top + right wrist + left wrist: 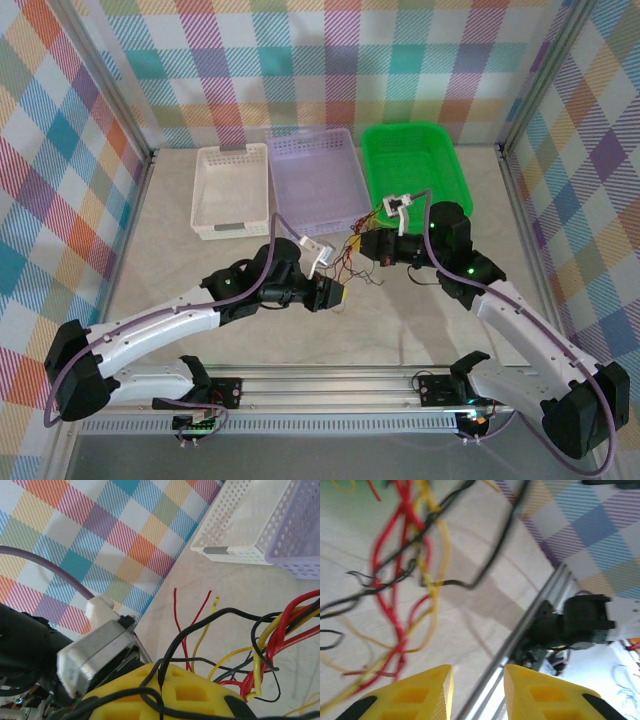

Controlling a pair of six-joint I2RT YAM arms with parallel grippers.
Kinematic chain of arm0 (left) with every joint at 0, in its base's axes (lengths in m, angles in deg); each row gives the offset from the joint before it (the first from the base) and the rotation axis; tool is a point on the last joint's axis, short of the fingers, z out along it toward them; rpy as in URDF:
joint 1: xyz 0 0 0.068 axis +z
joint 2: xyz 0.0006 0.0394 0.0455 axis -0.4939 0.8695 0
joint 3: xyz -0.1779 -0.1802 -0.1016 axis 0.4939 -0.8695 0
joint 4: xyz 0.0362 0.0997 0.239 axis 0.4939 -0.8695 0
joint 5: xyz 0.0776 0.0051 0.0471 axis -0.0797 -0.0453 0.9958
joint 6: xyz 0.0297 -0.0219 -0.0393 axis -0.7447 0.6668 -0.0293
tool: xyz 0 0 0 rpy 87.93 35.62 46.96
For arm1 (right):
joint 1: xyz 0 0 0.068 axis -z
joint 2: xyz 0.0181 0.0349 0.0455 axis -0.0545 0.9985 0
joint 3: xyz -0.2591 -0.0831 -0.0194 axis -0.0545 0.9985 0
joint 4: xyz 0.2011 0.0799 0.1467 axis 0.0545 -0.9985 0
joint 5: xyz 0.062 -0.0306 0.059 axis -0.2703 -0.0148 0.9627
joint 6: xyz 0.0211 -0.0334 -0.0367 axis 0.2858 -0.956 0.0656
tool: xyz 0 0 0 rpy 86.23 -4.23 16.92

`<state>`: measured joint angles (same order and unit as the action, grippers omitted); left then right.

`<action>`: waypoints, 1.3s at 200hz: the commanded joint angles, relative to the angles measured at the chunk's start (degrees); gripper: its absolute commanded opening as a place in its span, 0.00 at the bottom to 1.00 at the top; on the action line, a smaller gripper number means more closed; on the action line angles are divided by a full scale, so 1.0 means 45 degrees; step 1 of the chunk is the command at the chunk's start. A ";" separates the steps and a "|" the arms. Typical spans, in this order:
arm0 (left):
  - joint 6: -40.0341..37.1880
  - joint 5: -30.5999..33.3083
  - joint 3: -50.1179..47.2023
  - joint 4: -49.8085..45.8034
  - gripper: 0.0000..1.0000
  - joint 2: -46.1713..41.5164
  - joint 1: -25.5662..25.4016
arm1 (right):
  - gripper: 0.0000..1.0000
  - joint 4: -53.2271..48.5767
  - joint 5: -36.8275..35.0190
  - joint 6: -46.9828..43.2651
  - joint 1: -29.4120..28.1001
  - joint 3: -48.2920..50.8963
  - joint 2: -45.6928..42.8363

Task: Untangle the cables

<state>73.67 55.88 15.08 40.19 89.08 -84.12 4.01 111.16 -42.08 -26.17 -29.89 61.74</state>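
Left fingers point(427, 692) spread and empty just short of the cables point(395, 595), a red-yellow-black snarl over the worktop point(400, 330) between both arms, one black strand draped across the right fingers point(202, 680), whose grip I cannot tell; nothing separated yet, nearly all untangling left.

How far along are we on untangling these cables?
Done: nothing yet; the red, yellow and black cables cross in one knot. In hand: the right gripper is inside the knot, with black strands draped over its finger; the left gripper hangs open just short of it. Left: separating every strand.
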 commanded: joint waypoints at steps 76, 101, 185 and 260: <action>-0.1006 0.3754 0.0313 -0.1591 0.38 -0.0276 -0.0091 | 0.00 -0.0452 0.0709 -0.0080 0.0047 -0.0409 -0.0580; -0.0955 0.3545 0.0458 -0.1308 0.38 0.0119 -0.0091 | 0.00 -0.0377 0.0858 0.0001 0.0045 -0.0424 -0.0608; -0.0577 0.2054 0.0235 0.0405 0.56 0.0311 -0.0149 | 0.00 -0.0168 0.0961 0.0081 0.0046 -0.0063 -0.0739; -0.0787 0.3388 0.0696 0.0120 0.50 0.1470 -0.0150 | 0.00 0.0133 0.1383 0.0363 0.0046 0.0005 -0.0769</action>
<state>70.96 68.16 15.60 40.40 94.76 -84.27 1.34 115.26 -40.98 -26.13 -30.11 59.32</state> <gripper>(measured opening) 0.544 0.073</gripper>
